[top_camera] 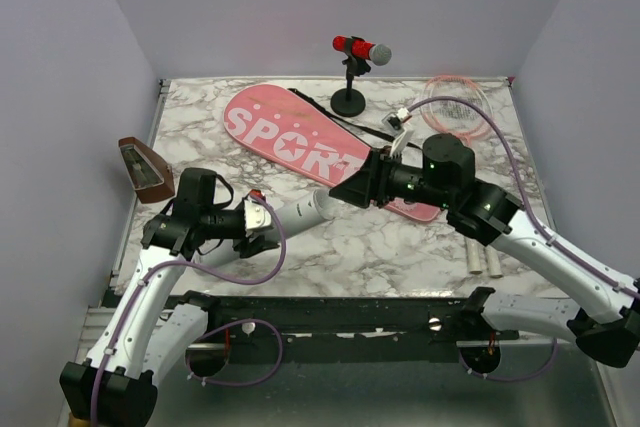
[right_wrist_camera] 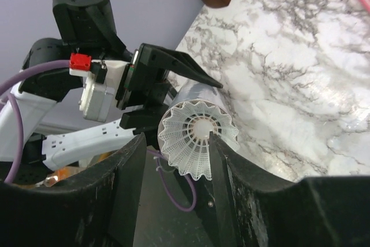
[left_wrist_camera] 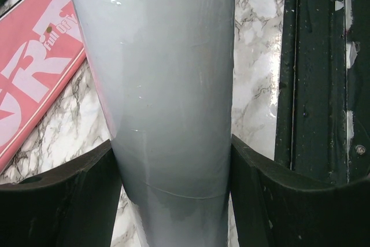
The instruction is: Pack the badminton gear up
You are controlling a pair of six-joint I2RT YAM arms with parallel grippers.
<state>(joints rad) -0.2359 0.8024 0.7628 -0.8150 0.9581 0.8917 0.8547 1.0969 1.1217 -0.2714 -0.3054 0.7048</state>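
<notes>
**Shuttlecock at the tube's mouth, right jaws loose around it**

The left gripper (top_camera: pixel 256 223) clamps the white tube (top_camera: pixel 300 211) around its middle. The tube's long axis runs rightward and a little away, with its mouth aimed at the right gripper (top_camera: pixel 347 190). That gripper stands part-open with a shuttlecock (right_wrist_camera: pixel 196 140) between its fingers. The skirt faces the wrist and the nose seems to point into the tube, and there's a clear gap at one finger. The right arm is nearer, so I'd say any push goes along that axis. The pink bag (top_camera: pixel 280 132) lies just behind, running far-left to near-right.
</notes>
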